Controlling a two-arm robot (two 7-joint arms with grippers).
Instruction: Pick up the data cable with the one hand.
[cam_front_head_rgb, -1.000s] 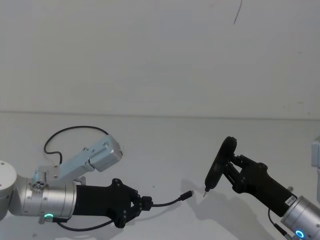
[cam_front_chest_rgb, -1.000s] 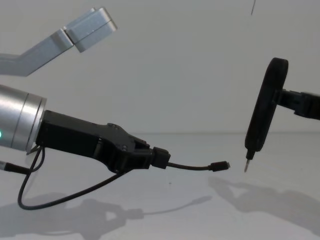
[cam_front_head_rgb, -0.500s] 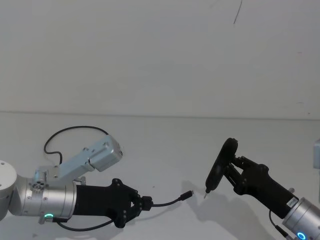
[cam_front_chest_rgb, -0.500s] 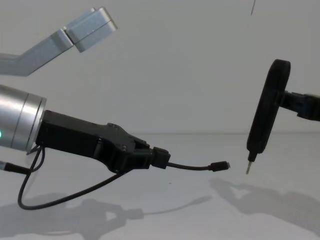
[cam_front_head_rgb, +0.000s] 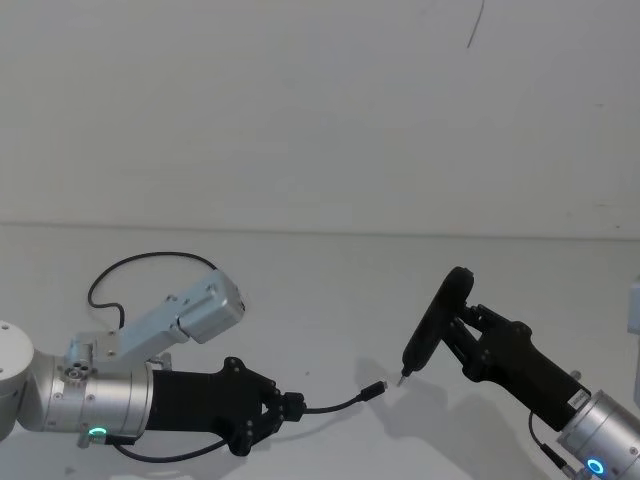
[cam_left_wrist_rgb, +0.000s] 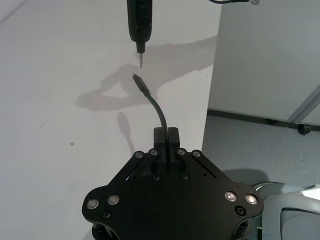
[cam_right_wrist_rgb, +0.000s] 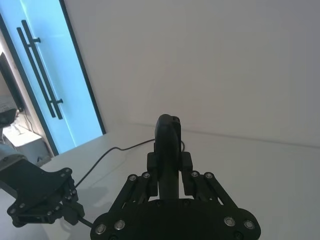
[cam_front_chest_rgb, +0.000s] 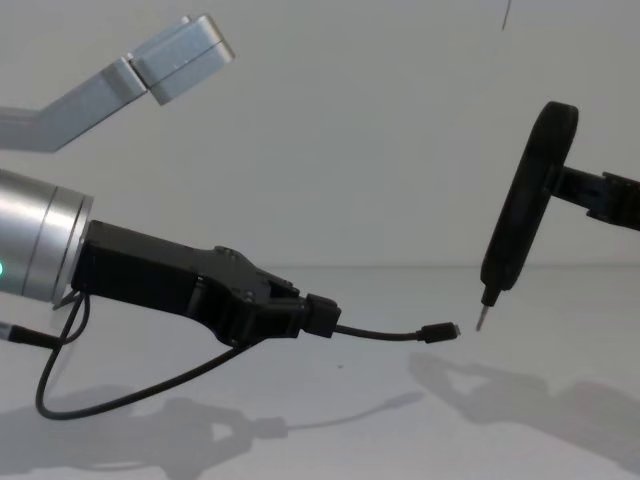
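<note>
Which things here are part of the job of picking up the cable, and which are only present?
Part of the job:
- data cable, lifted off the table
- left gripper, shut on the cable near one plug

Only present:
- pen-shaped tool, its tip close to the cable's free plug
- right gripper, shut on that tool

The right hand (cam_right_wrist_rgb: 169, 187) grips an upright pen-shaped tool (cam_right_wrist_rgb: 167, 150); the left hand (cam_right_wrist_rgb: 70, 202) holds the data cable (cam_right_wrist_rgb: 107, 154).

Thin black cable (cam_front_chest_rgb: 380, 335) clamped in left gripper (cam_front_chest_rgb: 305, 312); free plug end juts forward, raised off worktop (cam_front_chest_rgb: 330, 410).
</note>
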